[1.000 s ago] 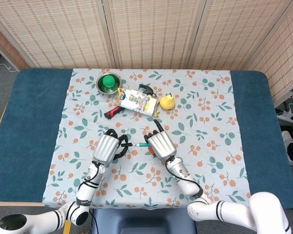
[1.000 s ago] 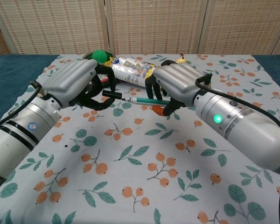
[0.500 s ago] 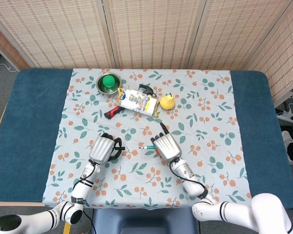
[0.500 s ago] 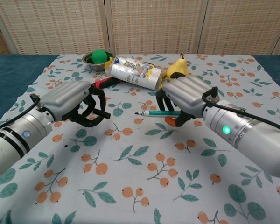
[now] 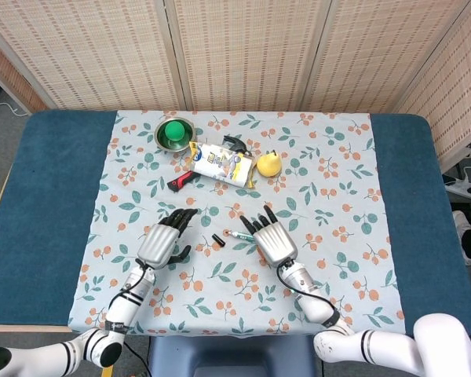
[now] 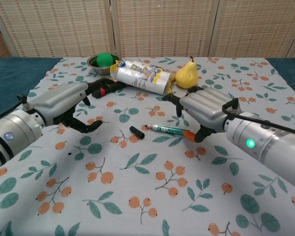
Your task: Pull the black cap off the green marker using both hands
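Woven screens stand behind a counter [image 5: 55,188] spread with a floral cloth [image 5: 337,188]. On the cloth near the middle lies the green marker [image 6: 168,130], bare tip pointing toward the black cap [image 6: 136,132], which lies just beside it and apart from it. So the cap is already off, and what seems left is only to draw the hands away cleanly.

The left hand [image 5: 158,243] hovers with fingers spread and holds nothing; the right hand [image 6: 204,111] is likewise released, fingers splayed above the marker's far end, where a small orange piece [image 6: 188,134] shows under it. To finish well, each hand should lift straight up before drawing back, so no fingertip sweeps the cap or rolls the marker. The cap is short and round and will likely roll at a nudge.

Farther back sit a metal bowl [image 5: 158,137] with a green ball [image 5: 173,132], a printed packet [image 5: 218,163], a red-handled tool [image 5: 180,182] and a yellow pear [image 5: 268,163], well apart from both hands.
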